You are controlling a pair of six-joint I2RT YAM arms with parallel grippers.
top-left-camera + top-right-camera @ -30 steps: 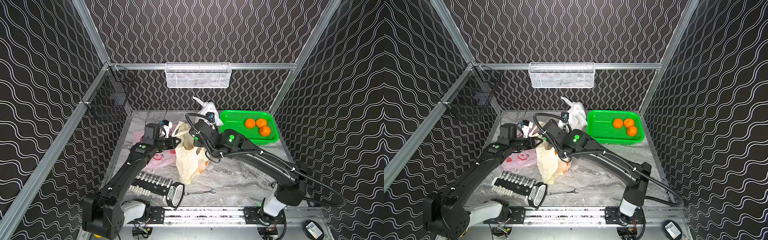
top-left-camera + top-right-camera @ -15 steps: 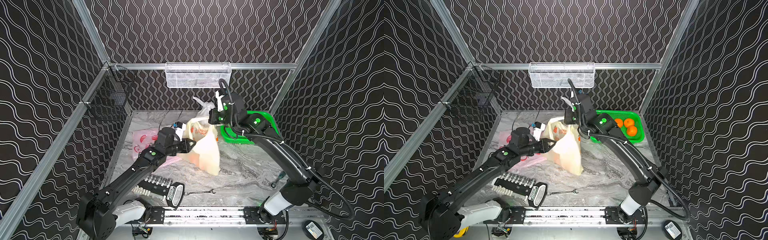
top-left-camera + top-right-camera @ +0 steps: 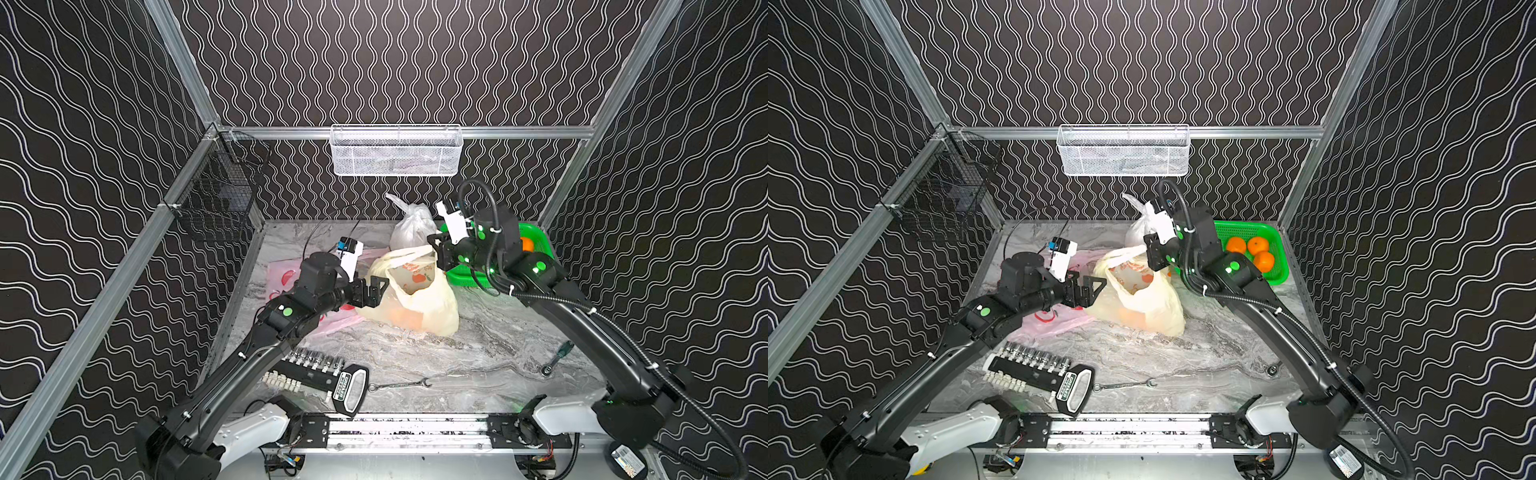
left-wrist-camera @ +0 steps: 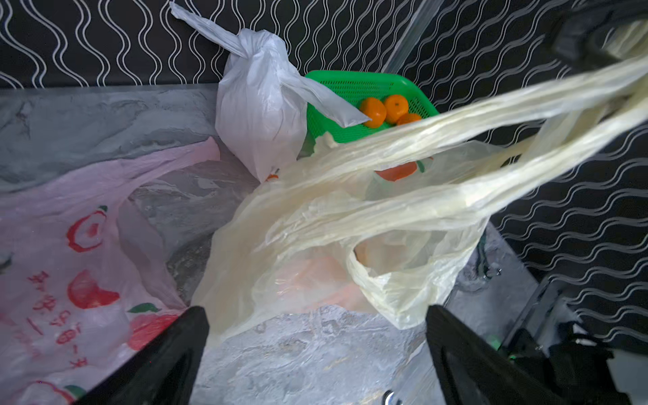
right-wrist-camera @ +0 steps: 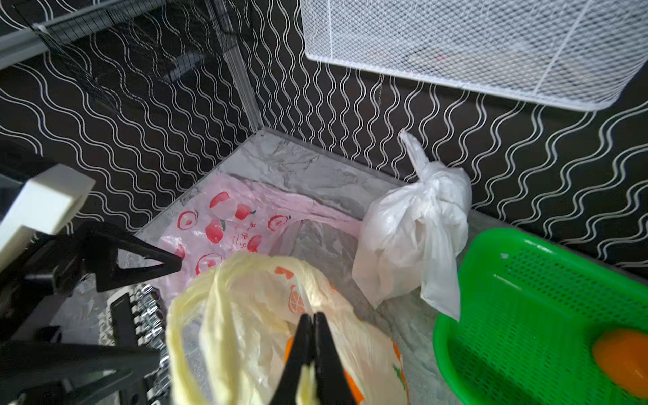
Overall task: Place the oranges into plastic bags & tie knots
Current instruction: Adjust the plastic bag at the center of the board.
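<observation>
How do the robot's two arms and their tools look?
The left arm and right arm are black with round green dots and white base links; a ribbed black cable follows the right. The left tool and right tool have black triangular fingers.

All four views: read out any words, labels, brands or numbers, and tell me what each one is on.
Nothing can be read for certain.
On the pink bag: red printed characters, not legible.
On the yellow bag: orange fruit print, no legible text.
On the socket rack label: lettering too small.
On the base sticker: too small.
</observation>
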